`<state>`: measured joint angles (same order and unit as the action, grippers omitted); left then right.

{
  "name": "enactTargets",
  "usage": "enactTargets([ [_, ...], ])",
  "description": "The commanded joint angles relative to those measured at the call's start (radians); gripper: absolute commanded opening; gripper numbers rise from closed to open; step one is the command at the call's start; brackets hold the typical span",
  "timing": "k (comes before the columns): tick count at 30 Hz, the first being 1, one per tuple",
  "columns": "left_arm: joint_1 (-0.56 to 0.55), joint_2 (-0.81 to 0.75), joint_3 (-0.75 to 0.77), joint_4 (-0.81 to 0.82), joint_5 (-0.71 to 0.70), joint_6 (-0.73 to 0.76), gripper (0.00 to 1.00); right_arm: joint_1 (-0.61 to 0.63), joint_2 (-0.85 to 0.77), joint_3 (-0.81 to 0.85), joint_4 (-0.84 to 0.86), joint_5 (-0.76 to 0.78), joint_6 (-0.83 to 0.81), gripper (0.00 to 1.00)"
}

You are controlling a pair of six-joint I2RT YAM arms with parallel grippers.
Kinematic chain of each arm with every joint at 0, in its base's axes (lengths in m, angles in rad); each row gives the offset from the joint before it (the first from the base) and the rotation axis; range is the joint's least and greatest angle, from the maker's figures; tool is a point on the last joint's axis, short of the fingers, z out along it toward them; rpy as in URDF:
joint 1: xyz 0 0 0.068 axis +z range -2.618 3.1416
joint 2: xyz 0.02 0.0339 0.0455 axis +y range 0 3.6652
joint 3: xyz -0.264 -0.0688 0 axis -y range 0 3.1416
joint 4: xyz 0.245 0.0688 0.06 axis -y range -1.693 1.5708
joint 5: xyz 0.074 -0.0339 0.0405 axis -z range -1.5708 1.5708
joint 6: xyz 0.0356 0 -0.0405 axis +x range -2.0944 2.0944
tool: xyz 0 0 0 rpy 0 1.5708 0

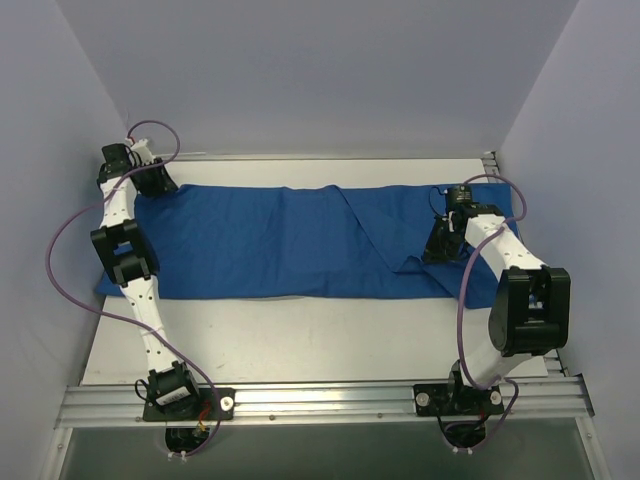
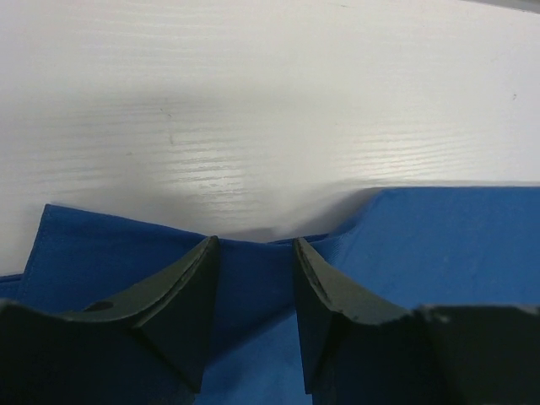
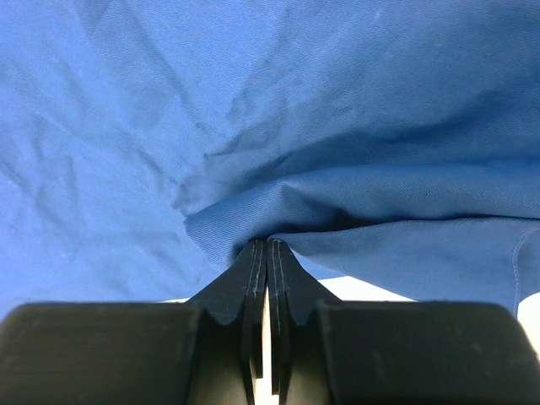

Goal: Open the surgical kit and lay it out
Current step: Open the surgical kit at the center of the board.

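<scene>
The deep-blue drape (image 1: 280, 240) lies spread in a long band across the white table, with a diagonal fold right of its middle. My left gripper (image 1: 155, 182) is at the drape's far left corner. In the left wrist view the left gripper (image 2: 253, 245) is open, and the drape's edge (image 2: 456, 245) lies between and under the fingers. My right gripper (image 1: 440, 245) is near the drape's right end. In the right wrist view the right gripper (image 3: 267, 245) is shut on a bunched fold of the drape (image 3: 169, 101). The steel tray and the instruments are hidden or out of view.
Bare white table (image 1: 320, 335) lies between the drape and the aluminium rail (image 1: 330, 400) at the near edge. Pale walls close in the left, back and right sides. Purple cables (image 1: 60, 250) loop beside both arms.
</scene>
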<state>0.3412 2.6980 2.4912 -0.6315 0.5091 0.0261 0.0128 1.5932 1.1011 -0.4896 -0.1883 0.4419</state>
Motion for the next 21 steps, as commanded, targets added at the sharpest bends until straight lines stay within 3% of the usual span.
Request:
enactTargets([
  [1, -0.002, -0.099, -0.011, 0.019, 0.068, 0.028, 0.49, 0.003, -0.047, -0.010, -0.010, -0.010, 0.003, 0.00],
  [21, -0.028, -0.130, -0.075, 0.010, 0.123, 0.058, 0.49, 0.003, -0.061, -0.033, -0.004, -0.017, 0.001, 0.00],
])
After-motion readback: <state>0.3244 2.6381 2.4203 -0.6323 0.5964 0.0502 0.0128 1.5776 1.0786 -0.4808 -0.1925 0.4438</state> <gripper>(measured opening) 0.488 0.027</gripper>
